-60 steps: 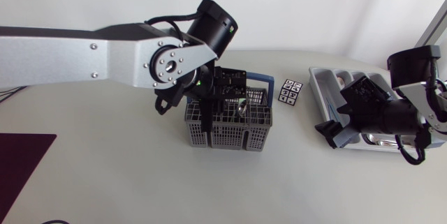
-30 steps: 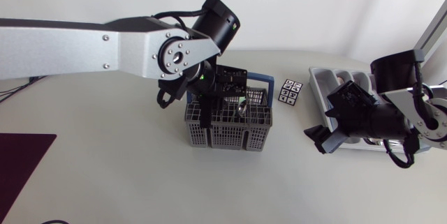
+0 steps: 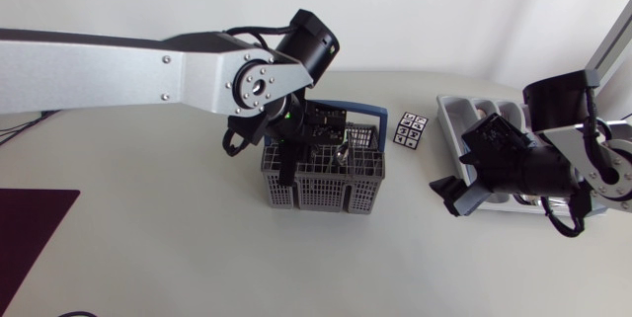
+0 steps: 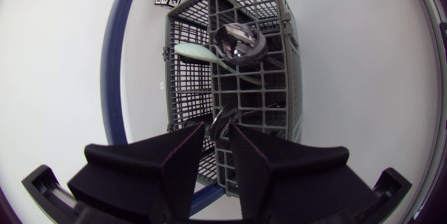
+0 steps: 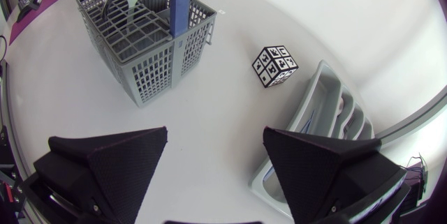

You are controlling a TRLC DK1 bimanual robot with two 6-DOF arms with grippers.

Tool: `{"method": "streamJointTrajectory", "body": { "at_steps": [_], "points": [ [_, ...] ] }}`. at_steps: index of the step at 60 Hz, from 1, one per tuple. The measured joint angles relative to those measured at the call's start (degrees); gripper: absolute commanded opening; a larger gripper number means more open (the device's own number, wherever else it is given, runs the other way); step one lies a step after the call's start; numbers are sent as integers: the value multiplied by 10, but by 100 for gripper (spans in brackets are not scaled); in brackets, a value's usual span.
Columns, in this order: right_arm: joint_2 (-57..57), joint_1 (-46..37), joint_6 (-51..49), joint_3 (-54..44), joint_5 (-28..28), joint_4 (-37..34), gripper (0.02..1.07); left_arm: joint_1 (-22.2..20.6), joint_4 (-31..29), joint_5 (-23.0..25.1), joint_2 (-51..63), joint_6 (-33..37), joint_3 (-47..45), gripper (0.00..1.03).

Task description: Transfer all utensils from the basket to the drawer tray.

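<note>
At mid-frame the basket (image 3: pixel 324 184) holds at least a metal spoon (image 4: pixel 237 42) and a pale green one (image 4: pixel 195 51). The left pincer (image 4: pixel 218 130) sits low over it; I cannot tell whether it grips anything. The right pincer (image 5: pixel 215 132), spread and empty, hovers beside the drawer tray (image 3: pixel 459 110) at the frame's right. Most of the transfer seems left.

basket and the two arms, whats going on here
The left gripper is down in the grey basket, right at the end of a metal utensil. A metal spoon and a pale green spoon also stand in the basket. The right gripper hangs open and empty over the table, beside the drawer tray.
</note>
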Motion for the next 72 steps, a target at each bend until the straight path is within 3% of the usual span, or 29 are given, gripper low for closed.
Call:
{"method": "streamJointTrajectory", "body": {
  "at_steps": [24,30,72],
  "points": [
    [2,3,0,-8,2,6,101,0,-18,0,7,5,13,14],
    [2,5,0,-9,4,6,101,0,-21,0,7,4,13,4],
    [2,28,2,-13,18,8,101,1,-45,46,-33,-25,17,4]
  ]
}}
